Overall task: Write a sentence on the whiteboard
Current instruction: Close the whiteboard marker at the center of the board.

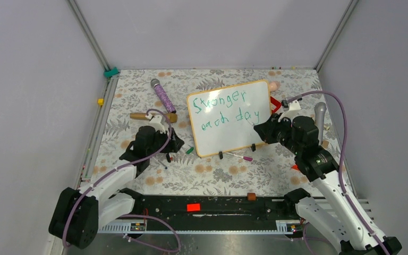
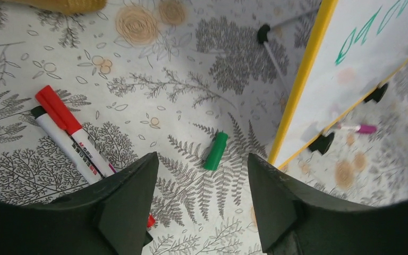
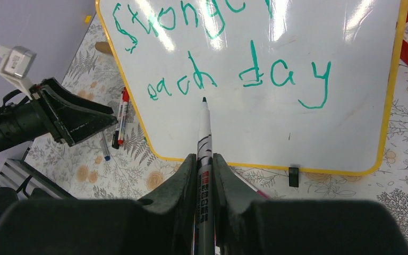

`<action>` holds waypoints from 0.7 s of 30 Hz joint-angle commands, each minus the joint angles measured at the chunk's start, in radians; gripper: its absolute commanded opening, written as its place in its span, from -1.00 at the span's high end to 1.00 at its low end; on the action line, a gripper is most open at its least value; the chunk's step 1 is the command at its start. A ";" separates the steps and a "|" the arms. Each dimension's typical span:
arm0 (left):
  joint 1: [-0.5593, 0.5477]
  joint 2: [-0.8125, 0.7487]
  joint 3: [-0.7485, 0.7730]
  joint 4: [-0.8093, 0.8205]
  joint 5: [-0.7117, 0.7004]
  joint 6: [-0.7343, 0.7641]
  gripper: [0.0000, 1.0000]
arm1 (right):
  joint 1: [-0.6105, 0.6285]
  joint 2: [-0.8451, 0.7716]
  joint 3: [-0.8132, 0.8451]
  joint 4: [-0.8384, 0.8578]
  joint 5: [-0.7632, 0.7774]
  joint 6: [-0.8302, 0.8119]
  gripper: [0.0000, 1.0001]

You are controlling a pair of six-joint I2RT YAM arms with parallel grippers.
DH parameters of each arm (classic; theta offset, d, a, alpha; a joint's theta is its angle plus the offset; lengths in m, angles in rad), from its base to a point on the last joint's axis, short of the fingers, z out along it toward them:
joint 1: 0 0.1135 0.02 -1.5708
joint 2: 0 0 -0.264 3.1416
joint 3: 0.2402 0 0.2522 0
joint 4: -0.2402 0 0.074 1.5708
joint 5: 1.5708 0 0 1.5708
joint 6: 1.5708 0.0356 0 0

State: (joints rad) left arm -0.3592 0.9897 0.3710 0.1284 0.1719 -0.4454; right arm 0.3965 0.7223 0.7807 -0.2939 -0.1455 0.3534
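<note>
The green handwritten sentence [image 3: 253, 64] on the whiteboard [image 3: 276, 133], ahead of the right end effector [image 3: 205, 159], reads "Stronger each day". Print on the gripped marker [image 3: 204, 133] is illegible.

Overhead view. The whiteboard [image 1: 231, 139], orange-framed and propped on two black feet, occupies the centre of the floral worktop [image 1: 218, 175]. The sentence [image 1: 224, 110], in green, reads "Stronger each day" over two lines. The right tool [image 1: 258, 129] is at the board's lower right edge, just beside the word "day". The left tool [image 1: 174, 142] is left of the board and apart from it. A green cap [image 1: 190, 150] lies between the left tool and the board's lower left corner. A pink-tipped pen [image 1: 243, 157] lies just below the board. Above and left of the board lie a purple patterned cylinder [image 1: 163, 95] and a wooden-handled object [image 1: 144, 116].
</note>
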 commanded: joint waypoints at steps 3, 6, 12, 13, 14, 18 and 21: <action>-0.065 0.112 0.097 -0.104 -0.025 0.123 -0.21 | -0.003 -0.031 0.001 0.035 -0.019 -0.002 1.00; -0.092 0.183 0.136 -0.127 -0.012 0.121 -0.15 | -0.004 -0.036 -0.002 0.035 -0.014 -0.003 1.00; -0.141 0.249 0.177 -0.153 -0.045 0.132 -0.15 | -0.003 -0.040 -0.003 0.035 -0.014 -0.007 1.00; -0.143 0.262 0.188 -0.158 -0.046 0.137 -0.15 | -0.004 -0.040 -0.003 0.037 -0.014 -0.007 1.00; -0.146 0.279 0.199 -0.165 -0.047 0.141 -0.14 | -0.003 -0.040 -0.002 0.037 -0.017 -0.007 1.00; -0.158 0.351 0.239 -0.175 -0.061 0.159 -0.09 | -0.003 -0.042 -0.002 0.037 -0.021 -0.007 1.00; -0.167 0.411 0.275 -0.202 -0.079 0.167 -0.05 | -0.004 -0.047 -0.003 0.034 -0.020 -0.008 1.00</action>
State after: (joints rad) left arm -0.5125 1.3453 0.5789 -0.0544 0.1398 -0.3092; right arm 0.3965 0.6914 0.7803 -0.2943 -0.1513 0.3527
